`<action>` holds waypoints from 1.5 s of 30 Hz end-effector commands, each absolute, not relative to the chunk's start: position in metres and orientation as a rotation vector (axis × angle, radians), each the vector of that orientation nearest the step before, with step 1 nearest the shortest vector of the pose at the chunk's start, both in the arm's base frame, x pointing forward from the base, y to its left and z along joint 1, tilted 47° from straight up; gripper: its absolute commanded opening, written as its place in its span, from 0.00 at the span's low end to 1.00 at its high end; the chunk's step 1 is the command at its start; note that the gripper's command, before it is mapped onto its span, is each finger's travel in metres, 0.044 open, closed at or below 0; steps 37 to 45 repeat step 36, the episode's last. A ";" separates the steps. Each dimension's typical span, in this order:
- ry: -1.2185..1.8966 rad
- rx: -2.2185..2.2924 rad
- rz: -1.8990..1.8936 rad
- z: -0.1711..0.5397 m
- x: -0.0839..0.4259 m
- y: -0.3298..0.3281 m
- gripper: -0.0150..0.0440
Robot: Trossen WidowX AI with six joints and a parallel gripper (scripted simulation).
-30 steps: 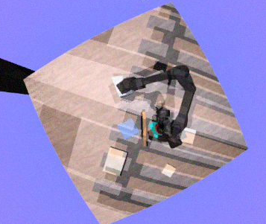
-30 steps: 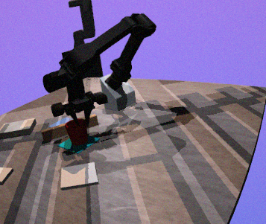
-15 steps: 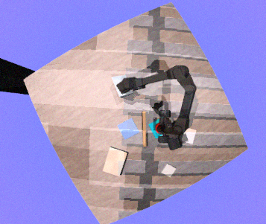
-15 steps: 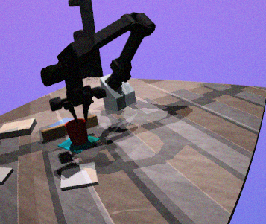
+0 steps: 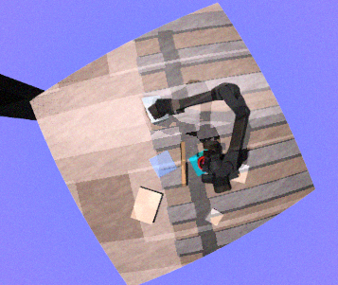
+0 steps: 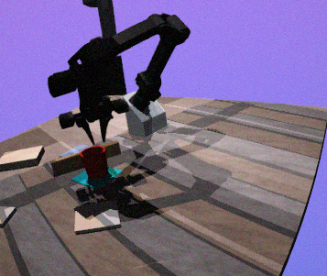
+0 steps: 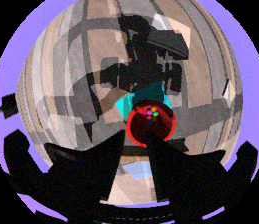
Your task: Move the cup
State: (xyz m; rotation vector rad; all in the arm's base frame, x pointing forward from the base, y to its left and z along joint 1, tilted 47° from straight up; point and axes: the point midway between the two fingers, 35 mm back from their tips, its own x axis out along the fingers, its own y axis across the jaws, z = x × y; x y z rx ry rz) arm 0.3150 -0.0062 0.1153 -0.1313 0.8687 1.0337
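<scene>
The red cup (image 6: 94, 160) stands upright on the teal pad (image 6: 96, 178), with the pad's edge showing around its base. Marbles (image 7: 150, 112) lie inside the cup, visible in the wrist view as small coloured dots at the bottom.

The end effector (image 6: 96, 136) hangs directly above the cup. Its two dark fingers (image 6: 89, 134) point down, their tips just above the rim and apart from it in the exterior view. The fingers stand partly open and grip nothing. In the wrist view the cup opening sits off to the right, at the right finger's tip, toward 12 o'clock of the tips.

A wooden bar (image 5: 184, 163) lies on the surface (image 6: 254, 164) just beside the teal pad, at 9 o'clock of it in the top view. The pale blue pad (image 5: 163, 164) lies beyond the bar, also at 9 o'clock of the cup. In the exterior view this pad is mostly hidden behind the bar.

The grey base block (image 6: 144, 116) carries the arm (image 5: 236, 122). In the top view it sits at 11 o'clock of the cup, well apart.

Three pale tiles lie on the surface: a large one (image 5: 147, 204) at 7 o'clock of the cup in the top view, a small one (image 5: 214, 216) at 6 o'clock, and one (image 5: 241, 174) near 3 o'clock, partly covered by the arm.
</scene>
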 end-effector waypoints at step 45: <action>0.864 -0.136 1.027 0.159 0.305 -0.048 1.00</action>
